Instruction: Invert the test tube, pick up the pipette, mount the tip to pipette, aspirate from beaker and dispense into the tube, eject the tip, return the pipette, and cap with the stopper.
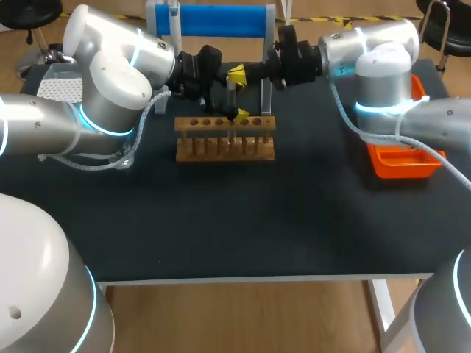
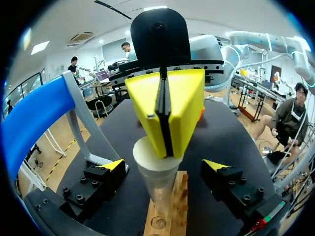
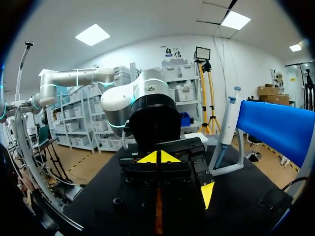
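Black table [image 1: 221, 220], right gripper [image 2: 165, 150] clenched, tips on the stopper [image 2: 144, 158] of the test tube [image 2: 160, 192], left gripper [image 2: 165, 166] released around it, so press straight down imo.

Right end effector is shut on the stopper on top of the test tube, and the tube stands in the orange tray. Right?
One thing is off. The right end effector is shut on the stopper on top of the test tube, but the tube stands in the wooden rack, not the orange tray. The left wrist view shows this.
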You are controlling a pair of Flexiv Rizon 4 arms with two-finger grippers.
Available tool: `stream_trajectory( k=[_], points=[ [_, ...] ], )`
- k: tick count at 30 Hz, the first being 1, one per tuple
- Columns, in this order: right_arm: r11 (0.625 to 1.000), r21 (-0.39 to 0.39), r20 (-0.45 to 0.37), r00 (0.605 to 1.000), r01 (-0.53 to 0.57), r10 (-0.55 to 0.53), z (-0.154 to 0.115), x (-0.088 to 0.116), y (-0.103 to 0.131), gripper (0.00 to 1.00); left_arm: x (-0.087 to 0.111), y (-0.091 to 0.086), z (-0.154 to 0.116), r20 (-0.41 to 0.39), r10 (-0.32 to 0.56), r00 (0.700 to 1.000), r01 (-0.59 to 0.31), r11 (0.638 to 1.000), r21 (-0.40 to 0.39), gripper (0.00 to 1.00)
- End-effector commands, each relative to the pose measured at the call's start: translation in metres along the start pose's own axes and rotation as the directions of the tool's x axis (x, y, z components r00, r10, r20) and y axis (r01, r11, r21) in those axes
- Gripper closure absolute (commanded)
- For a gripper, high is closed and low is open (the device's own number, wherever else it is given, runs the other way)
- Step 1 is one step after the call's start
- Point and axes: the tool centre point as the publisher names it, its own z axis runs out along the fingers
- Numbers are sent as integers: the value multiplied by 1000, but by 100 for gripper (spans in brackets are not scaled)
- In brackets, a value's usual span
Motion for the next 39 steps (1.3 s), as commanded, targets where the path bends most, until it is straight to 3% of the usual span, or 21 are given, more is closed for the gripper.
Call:
stream_trajectory(
  k=[1, 2, 3, 4, 5, 12, 19, 39],
  points=[
    [1000, -23, 1, 1000, 17, -17, -2, -2, -5, 100, 0, 0, 0, -1, -1, 1000, 1, 1000, -1, 0],
    [999, -34, 3, 1000, 21, -21, -3, -2, -2, 93, 0, 0, 0, -1, -1, 1000, 1, 1000, -1, 0],
    [999, -34, 4, 1000, 26, -26, -4, -1, -1, 74, 0, 0, 0, -1, -1, 1000, 1, 1000, -1, 0],
    [999, -38, 8, 999, 34, -34, -5, -1, 2, 15, 0, 0, 0, -1, -1, 1000, 1, 1000, -1, 0],
    [999, -41, 10, 999, 34, -34, -5, -1, 4, 0, 0, 0, 0, -1, -1, 1000, 1, 1000, -1, 0],
    [996, -55, 23, 998, 67, -66, -14, 2, 21, 0, 0, 0, 0, -1, -1, 1000, 1, 1000, -1, 0],
    [994, 8, 49, 993, 106, -106, -33, 6, 29, 0, 0, 0, 0, -1, -1, 1000, 1, 1000, -1, 0],
    [965, 250, 152, 981, 81, -122, -123, 35, -24, 0, 0, 0, 0, -1, -1, 1000, 1, 1000, -1, 0]
  ],
)
